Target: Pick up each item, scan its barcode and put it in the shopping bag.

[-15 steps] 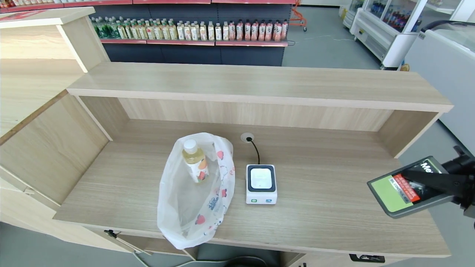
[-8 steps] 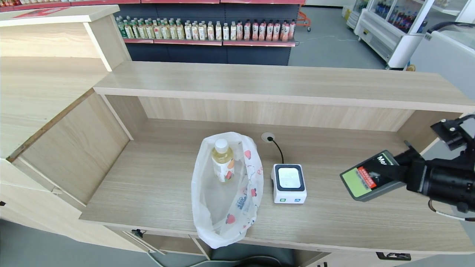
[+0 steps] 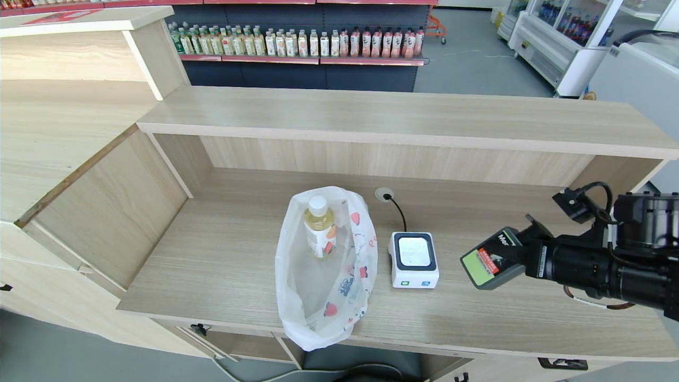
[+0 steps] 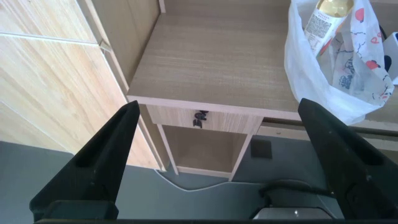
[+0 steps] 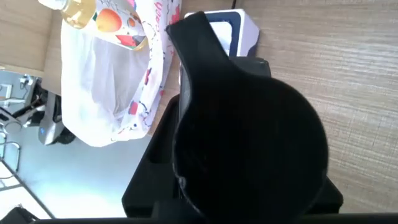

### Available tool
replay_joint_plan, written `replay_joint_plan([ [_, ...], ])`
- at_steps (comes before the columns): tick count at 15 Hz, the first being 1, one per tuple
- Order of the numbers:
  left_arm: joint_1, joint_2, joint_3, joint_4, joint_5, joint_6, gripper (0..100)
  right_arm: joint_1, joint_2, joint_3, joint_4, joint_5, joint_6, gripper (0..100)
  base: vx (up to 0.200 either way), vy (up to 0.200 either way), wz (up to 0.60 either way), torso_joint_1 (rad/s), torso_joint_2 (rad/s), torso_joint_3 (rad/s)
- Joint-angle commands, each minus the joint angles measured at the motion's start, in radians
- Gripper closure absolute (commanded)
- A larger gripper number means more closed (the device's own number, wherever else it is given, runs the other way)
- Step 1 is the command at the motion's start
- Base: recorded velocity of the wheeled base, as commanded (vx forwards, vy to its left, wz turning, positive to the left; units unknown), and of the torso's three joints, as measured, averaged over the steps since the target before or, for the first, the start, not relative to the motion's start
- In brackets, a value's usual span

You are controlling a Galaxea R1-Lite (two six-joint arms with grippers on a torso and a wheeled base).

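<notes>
My right gripper [image 3: 512, 252] is shut on a flat dark box with a green face and a red label [image 3: 487, 259], held above the counter just right of the white barcode scanner [image 3: 414, 259]. The white shopping bag with red prints [image 3: 326, 265] lies open left of the scanner, with a yellow drink bottle [image 3: 320, 228] standing inside. In the right wrist view the dark box [image 5: 249, 143] is close up, with the scanner [image 5: 227, 25] and bag [image 5: 112, 81] beyond. My left gripper [image 4: 217, 162] hangs open out past the counter's front edge, the bag [image 4: 336, 68] off to one side.
The scanner's black cable [image 3: 397, 212] runs back to a grommet hole [image 3: 383, 194]. A raised wooden ledge [image 3: 403, 119] and side walls enclose the counter [image 3: 223, 254]. Shelves of bottles [image 3: 297, 45] and freezers [image 3: 583, 48] stand in the room behind.
The head camera shifted early on. My right gripper has carried the box leftward, closer to the scanner. Bag, bottle and scanner stayed put.
</notes>
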Motion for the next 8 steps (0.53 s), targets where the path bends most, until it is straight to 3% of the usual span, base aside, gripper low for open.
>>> replay_joint_plan([
  [1,0.000,0.000,0.000,0.000,0.000,0.000,0,0.026,0.038,-0.002,-0.004,0.003,0.004,100,0.000,0.000,0.00,0.000,0.00,0.000],
  [8,0.000,0.000,0.000,0.000,0.000,0.000,0,0.058,0.187,-0.015,-0.193,-0.042,0.002,100,0.000,0.000,0.00,0.000,0.00,0.000],
])
